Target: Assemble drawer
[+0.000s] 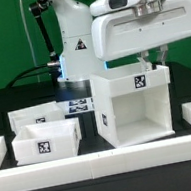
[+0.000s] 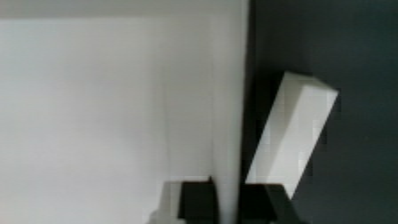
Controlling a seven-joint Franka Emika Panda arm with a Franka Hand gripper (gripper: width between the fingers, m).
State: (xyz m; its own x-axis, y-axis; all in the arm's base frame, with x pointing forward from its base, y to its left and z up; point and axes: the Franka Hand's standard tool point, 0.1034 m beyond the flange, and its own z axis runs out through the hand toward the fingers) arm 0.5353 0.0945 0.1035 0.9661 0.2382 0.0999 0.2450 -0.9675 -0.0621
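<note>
A tall white drawer box [image 1: 135, 112], open at the front and tagged on top, stands at the exterior view's right. My gripper [image 1: 155, 60] comes down on its top right edge. In the wrist view the gripper [image 2: 233, 200] straddles the thin upper edge of the box's side wall [image 2: 237, 100], one dark finger [image 2: 196, 200] on each side, pressed against it. The box's white top [image 2: 107, 100] fills the area beside that edge. Two small white drawers, one in front [image 1: 46, 141] and one behind [image 1: 38, 116], sit on the table at the left.
The marker board [image 1: 80, 105] lies flat between the small drawers and the box. A white rail [image 1: 106, 164] borders the table's front and sides; one piece [image 2: 294, 125] shows beside the box on the black table. The robot base [image 1: 75, 46] stands behind.
</note>
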